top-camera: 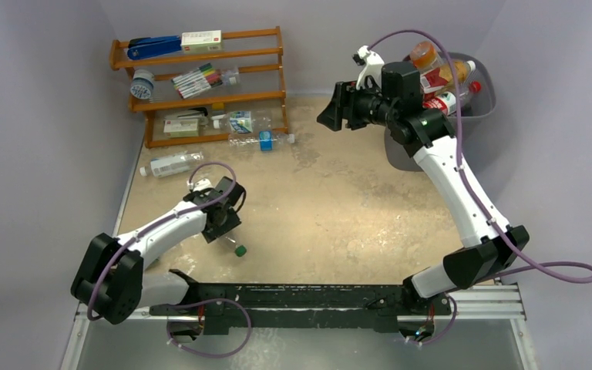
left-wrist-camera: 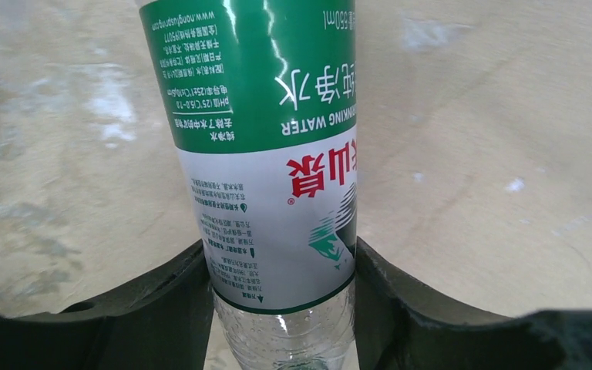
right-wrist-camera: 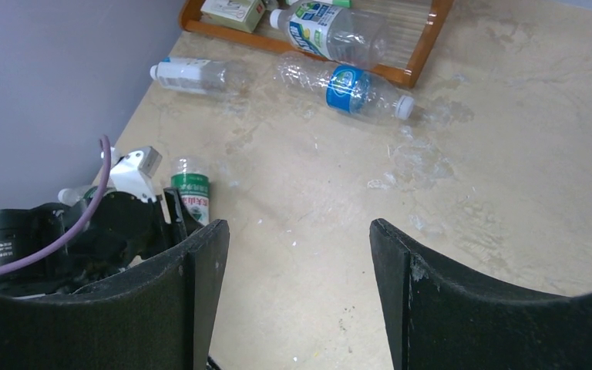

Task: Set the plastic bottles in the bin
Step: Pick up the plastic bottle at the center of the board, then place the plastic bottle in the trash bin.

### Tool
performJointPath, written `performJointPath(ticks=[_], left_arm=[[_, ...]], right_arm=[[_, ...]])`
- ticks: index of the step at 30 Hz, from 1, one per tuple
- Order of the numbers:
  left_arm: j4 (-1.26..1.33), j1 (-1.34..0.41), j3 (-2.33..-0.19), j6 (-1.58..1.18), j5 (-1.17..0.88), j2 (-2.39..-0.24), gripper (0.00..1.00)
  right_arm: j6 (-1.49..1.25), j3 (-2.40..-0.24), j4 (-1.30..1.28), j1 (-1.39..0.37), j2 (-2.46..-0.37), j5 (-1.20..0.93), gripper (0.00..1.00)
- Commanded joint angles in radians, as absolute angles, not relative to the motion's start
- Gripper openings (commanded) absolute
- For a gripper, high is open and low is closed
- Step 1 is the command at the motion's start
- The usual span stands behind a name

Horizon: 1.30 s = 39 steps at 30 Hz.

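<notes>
My left gripper (left-wrist-camera: 279, 247) is shut on a clear plastic bottle (left-wrist-camera: 270, 146) with a green and white label, both jaws pressed against its sides just above the tan table. From above, its green cap (top-camera: 240, 250) sticks out below the left gripper (top-camera: 227, 220). My right gripper (right-wrist-camera: 299, 231) is open with nothing between its fingers. It hangs high over the table (top-camera: 338, 108), left of the dark grey bin (top-camera: 484, 104), which holds several bottles (top-camera: 439, 77). Two more bottles lie on the table, one with a white cap (top-camera: 171, 164) and one with a blue label (top-camera: 266, 140).
A brown wooden shelf rack (top-camera: 200, 54) stands at the back left with a blue stapler (top-camera: 154, 48), markers (top-camera: 196, 79), boxes and a bottle (top-camera: 239, 122) on its bottom shelf. Grey walls close in the left, back and right sides.
</notes>
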<state>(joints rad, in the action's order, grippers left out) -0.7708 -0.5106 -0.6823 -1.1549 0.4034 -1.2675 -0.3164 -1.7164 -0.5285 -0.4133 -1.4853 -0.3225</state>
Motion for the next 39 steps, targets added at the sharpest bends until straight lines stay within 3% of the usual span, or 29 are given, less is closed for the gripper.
performJointPath(ticks=[1, 11, 19, 32, 39], left_arm=[[-0.604, -0.505, -0.679, -1.029, 0.252, -1.216, 0.51], [-0.41, -0.576, -0.754, -0.885, 0.048, -1.091, 0.53], [-0.232, -0.749, -0.812, -0.859, 0.01, -1.096, 0.54], [-0.08, -0.805, -0.824, -0.846, -0.081, -1.106, 0.56], [-0.044, -0.848, -0.836, -0.845, -0.081, -1.115, 0.56]], right_arm=[[-0.33, -1.694, -0.474, -0.424, -1.48, -0.308, 0.69], [-0.411, -1.501, -0.36, -0.427, -1.427, -0.443, 0.71], [-0.6, -1.245, -0.128, -0.431, -1.355, -0.689, 0.81], [-0.636, -1.132, -0.084, -0.453, -1.324, -0.747, 0.99], [-0.633, -1.116, -0.081, -0.487, -1.359, -0.72, 1.0]])
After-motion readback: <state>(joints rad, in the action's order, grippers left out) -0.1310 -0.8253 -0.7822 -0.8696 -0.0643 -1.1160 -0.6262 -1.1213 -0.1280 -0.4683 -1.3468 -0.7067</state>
